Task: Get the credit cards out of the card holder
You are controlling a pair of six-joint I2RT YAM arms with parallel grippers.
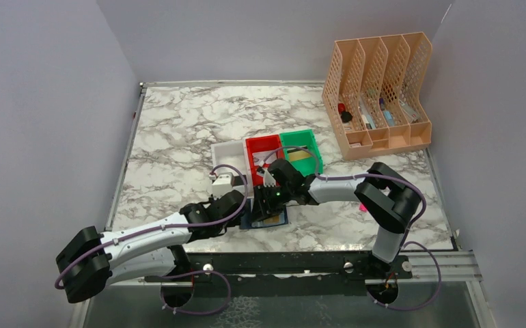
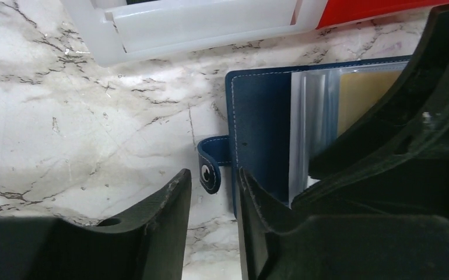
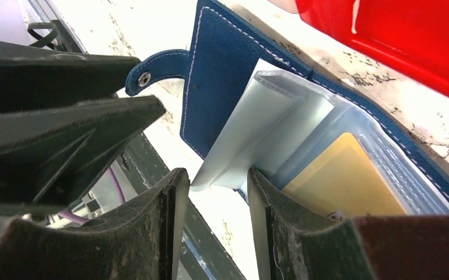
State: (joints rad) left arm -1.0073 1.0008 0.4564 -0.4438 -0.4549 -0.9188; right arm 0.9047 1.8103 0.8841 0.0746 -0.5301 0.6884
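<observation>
One card holder (image 2: 260,116) lies open on the marble table (image 1: 178,137), close to the near edge at centre, at 6 o'clock from the red bin (image 1: 249,157). Its navy cover is flat and its snap tab (image 2: 210,168) points to 9 o'clock.

One credit card (image 3: 344,175), tan-gold, shows inside the clear sleeves (image 3: 251,134). No other card can be confirmed in the holder. One flat tan piece sits in the green bin (image 1: 296,134); it is too small to identify.

Two grippers are at the holder. The left gripper (image 2: 213,178) comes in from 8 o'clock. Its jaws stand partly apart at the tab side of the cover, with the snap tab between them, not gripped. The right gripper (image 3: 216,175) comes in from 3 o'clock, also partly apart. It straddles the raised edge of one sleeve leaf, and I cannot tell whether it touches the leaf.

Step in hand, by my judgement: the sleeves are being parted to expose the card, which is not yet drawn. The next move needs the left gripper to pin the cover flat. The right one must then reach past the loose leaf to the card's free edge, pinch that alone and slide it along the sleeve's length.

Other items counted:
- three bins: white (image 1: 219,147), red and green, in a row at 12 o'clock from the holder
- one peach file rack (image 1: 376,68) with four slots, at 2 o'clock
</observation>
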